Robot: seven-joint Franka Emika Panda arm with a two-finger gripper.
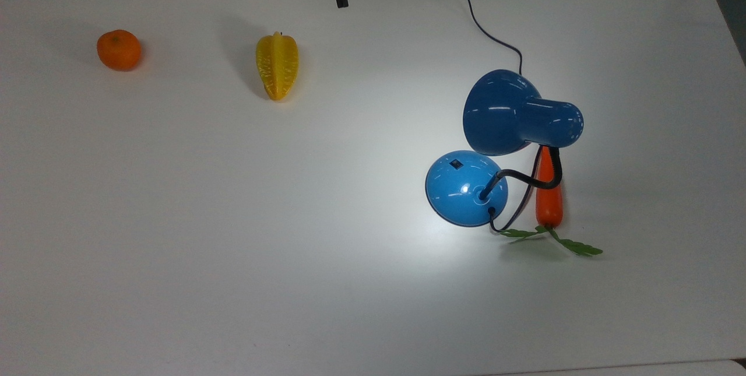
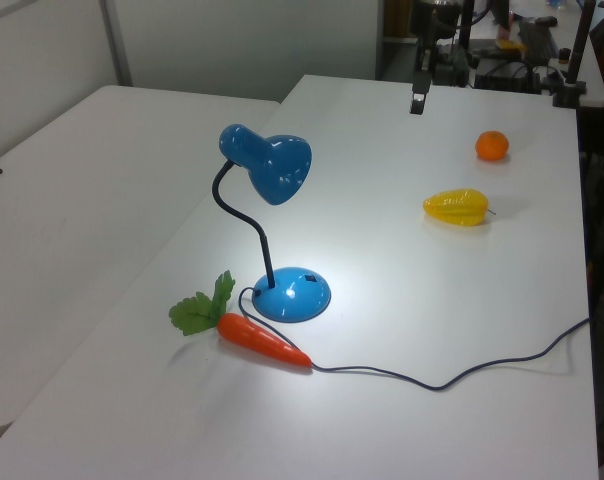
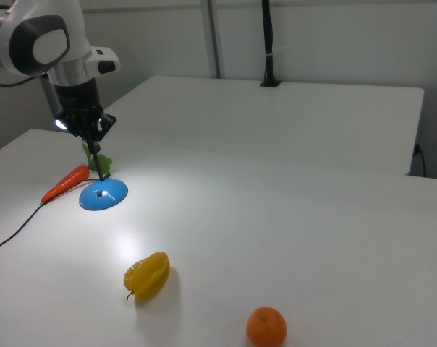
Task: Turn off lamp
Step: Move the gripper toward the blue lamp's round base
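Here the gripper (image 1: 340, 0), fingers closed on nothing, hangs over the table's (image 1: 175, 218) far edge in the top view; the lit lamp (image 1: 466, 188) stands toward the top view's right edge, beside a carrot (image 1: 549, 198).

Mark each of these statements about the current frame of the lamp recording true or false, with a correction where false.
1. The lamp is lit. True: a bright pool of light lies on the table around its base.
2. The gripper is pressing the lamp's switch. False: it is near the table's far edge in the top view, well away from the lamp.
3. The gripper's fingers are shut. True.
4. The carrot lies beside the orange. False: it lies next to the lamp's base, with the orange far across the table.
5. The starfruit lies between the orange and the lamp in the top view. True.
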